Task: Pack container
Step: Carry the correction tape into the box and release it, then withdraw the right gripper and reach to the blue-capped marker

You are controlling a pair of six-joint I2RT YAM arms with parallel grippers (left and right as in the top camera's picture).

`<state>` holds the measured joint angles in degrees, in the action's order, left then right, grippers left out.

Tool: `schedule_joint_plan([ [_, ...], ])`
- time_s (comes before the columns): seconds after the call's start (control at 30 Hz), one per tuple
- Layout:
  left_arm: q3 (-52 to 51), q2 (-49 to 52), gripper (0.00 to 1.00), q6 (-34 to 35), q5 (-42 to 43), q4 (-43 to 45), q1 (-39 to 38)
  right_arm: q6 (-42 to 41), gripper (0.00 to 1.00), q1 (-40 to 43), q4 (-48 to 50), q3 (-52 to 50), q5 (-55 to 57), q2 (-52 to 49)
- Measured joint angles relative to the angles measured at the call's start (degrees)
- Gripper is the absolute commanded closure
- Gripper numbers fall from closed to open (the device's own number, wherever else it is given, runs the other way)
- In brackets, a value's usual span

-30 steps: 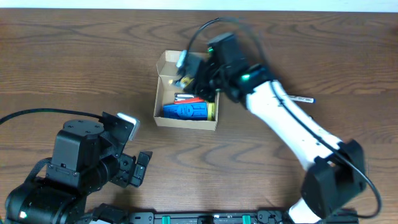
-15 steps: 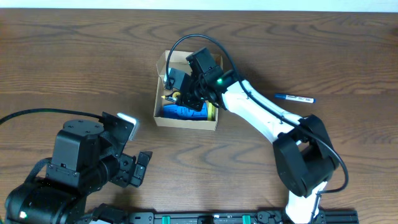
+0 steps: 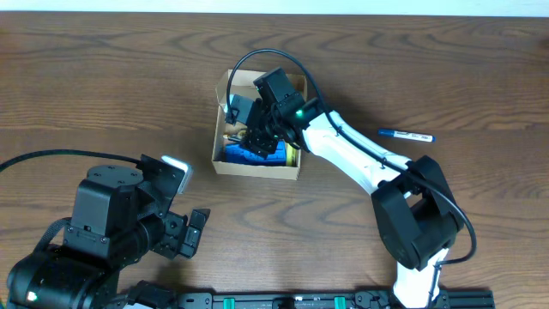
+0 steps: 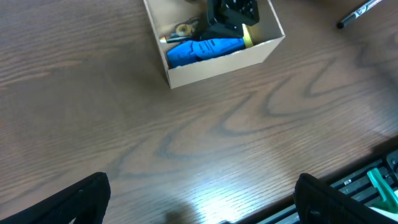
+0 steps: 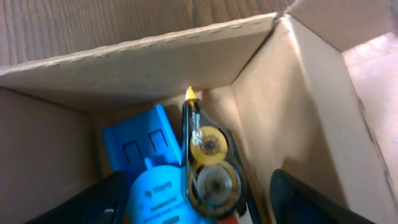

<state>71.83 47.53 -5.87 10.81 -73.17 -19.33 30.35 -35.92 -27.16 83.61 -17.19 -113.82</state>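
Plain tan rectangular cardboard box (image 3: 257,169): brown sides, no print. Inside it:
- bright blue moulded plastic piece (image 5: 137,149), white lettering
- see-through correction-tape dispenser (image 5: 210,168), dark shell, yellow wheels, yellow tip

Dark brown wooden worktop (image 3: 103,77), wavy grain streaks. Slim blue pen (image 3: 406,135), paler mid-barrel. Right arm (image 3: 360,159) white with black joints and a green light. Left arm (image 3: 103,223) black with one white patch.

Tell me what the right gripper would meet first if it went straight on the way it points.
Most likely the correction tape dispenser lying beside the blue tool on the container floor, though depth is unclear.
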Motion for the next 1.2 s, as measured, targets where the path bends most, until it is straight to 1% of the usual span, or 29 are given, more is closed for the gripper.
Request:
schedule_joint_plan([
  [0.13,0.0,0.0,0.05,0.0,0.0,0.0,0.0,-0.4,0.24,0.4,-2.1,-0.1,1.6,6.0],
  [0.3,0.0,0.0,0.05,0.0,0.0,0.0,0.0,-0.7,0.22,2.9,-6.5,0.0,7.1,20.8],
  [0.4,0.0,0.0,0.05,0.0,0.0,0.0,0.0,0.1,0.21,7.3,-11.8,0.4,11.5,28.1],
  [0.5,0.0,0.0,0.05,0.0,0.0,0.0,0.0,1.9,0.21,13.1,-17.1,0.7,13.9,31.1],
  [0.63,0.0,0.0,0.05,0.0,0.0,0.0,0.0,3.8,0.22,22.8,-22.6,0.6,15.6,30.6],
  [0.9,0.0,0.0,0.05,0.0,0.0,0.0,0.0,5.4,0.21,38.6,-24.3,0.2,14.1,28.4],
  [1.07,0.0,0.0,0.05,0.0,0.0,0.0,0.0,8.3,0.21,44.0,-24.0,-2.6,12.1,24.5],
  [1.2,0.0,0.0,0.05,0.0,0.0,0.0,0.0,10.8,0.22,45.9,-23.1,-5.1,8.6,19.6],
])
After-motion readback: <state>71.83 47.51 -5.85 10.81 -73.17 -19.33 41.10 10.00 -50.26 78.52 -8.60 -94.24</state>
